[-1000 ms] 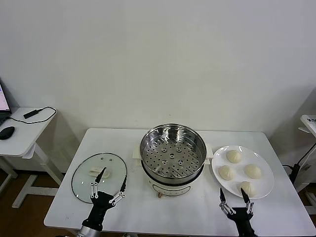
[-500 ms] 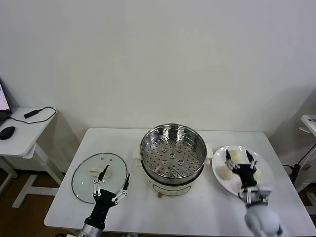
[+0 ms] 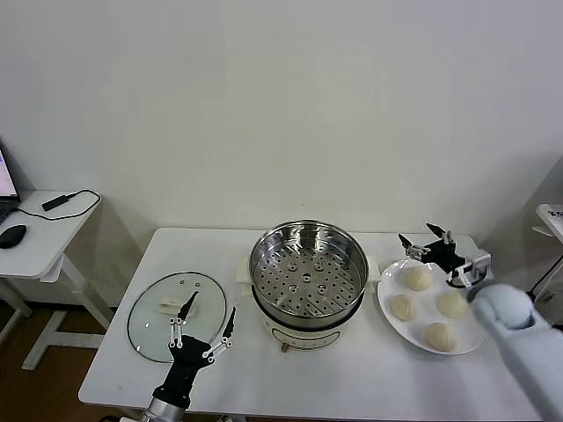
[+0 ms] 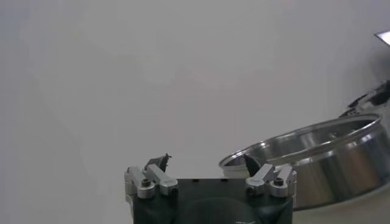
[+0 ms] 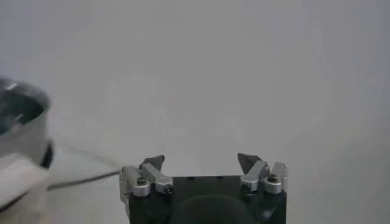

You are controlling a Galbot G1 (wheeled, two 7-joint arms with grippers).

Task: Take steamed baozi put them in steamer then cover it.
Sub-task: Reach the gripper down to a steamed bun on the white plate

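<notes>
Several cream-white baozi point(image 3: 418, 278) lie on a white plate point(image 3: 473, 334) at the right of the table. The steel steamer point(image 3: 308, 272) stands empty on its white cooker base in the middle; it also shows in the left wrist view point(image 4: 323, 158) and in the right wrist view point(image 5: 21, 131). The glass cover point(image 3: 176, 315) with its white handle lies flat at the left. My right gripper point(image 3: 422, 239) is open, raised over the plate's far edge, holding nothing. My left gripper point(image 3: 209, 323) is open and empty, raised by the cover's near right edge.
A side table point(image 3: 35, 233) with a mouse and a cable stands at the far left. Another white stand point(image 3: 552, 220) shows at the right edge. A plain wall rises behind the white table point(image 3: 352, 378).
My right arm has swung up and away from the front edge, across the plate to its far side. My left gripper has crept slightly forward and right.
</notes>
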